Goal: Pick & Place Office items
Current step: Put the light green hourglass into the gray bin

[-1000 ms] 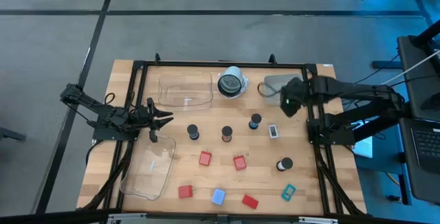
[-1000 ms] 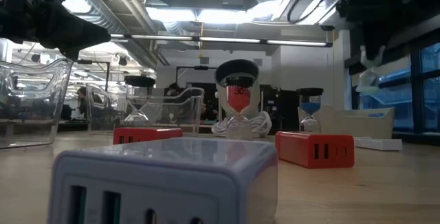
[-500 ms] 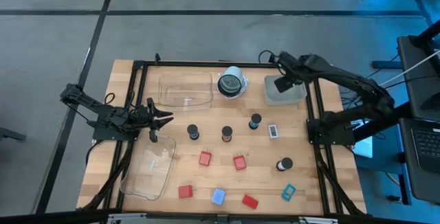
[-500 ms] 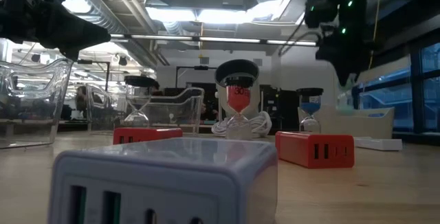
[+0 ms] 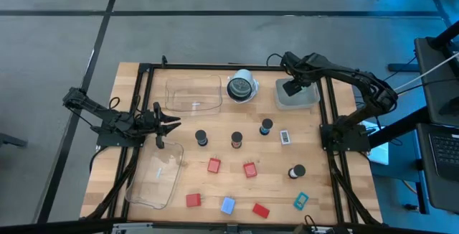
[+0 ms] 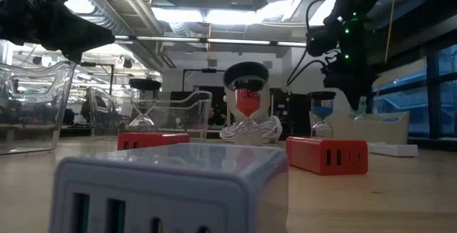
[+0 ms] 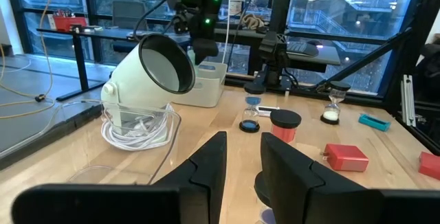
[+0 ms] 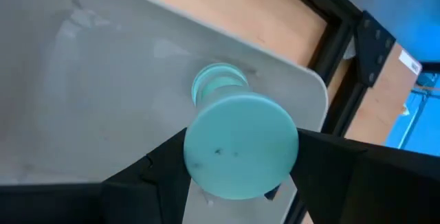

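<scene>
Right gripper (image 8: 237,176) clamped on a teal hourglass (image 8: 237,141) over the grey tray (image 5: 305,99) at the table's far right corner, left gripper (image 5: 171,125) parked at left edge, jaws nearly together, holding nothing.

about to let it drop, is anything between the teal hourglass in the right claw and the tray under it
Nothing visible. The right claw holds the teal hourglass directly over the pale tray, and the tray floor beneath it looks bare. The left claw waits across the table.
</scene>
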Tool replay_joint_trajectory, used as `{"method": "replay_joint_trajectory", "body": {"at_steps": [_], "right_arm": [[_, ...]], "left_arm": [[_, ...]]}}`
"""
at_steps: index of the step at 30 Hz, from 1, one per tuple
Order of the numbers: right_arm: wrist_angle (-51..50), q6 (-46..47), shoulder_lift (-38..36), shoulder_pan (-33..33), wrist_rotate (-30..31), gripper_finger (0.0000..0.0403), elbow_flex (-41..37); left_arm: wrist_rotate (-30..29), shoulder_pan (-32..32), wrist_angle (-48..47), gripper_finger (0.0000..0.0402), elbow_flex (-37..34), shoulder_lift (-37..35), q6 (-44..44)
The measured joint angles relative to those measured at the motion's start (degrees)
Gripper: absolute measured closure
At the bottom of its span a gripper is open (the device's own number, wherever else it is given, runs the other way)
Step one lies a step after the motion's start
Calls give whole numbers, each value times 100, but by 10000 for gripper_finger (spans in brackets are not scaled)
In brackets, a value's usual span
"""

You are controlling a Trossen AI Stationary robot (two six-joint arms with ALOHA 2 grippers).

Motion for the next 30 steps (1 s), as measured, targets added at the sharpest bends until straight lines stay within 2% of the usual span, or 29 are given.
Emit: {"method": "replay_joint_trajectory", "body": {"at_steps": [7,16,22,30], "right_arm": [[1,-67,0,-54,-280,196,-1],[217,-77,0,-48,-281,196,-2],[694,-232,0,61,-847,196,-2],[657,-233,0,201,-1041,195,-2]], "left_arm": [[0,-1,0,315,1,0,-1],[0,-1,0,315,-1,0,-2],[0,-2,0,315,1,-2,0],[0,0,0,315,1,0,-1]]}}
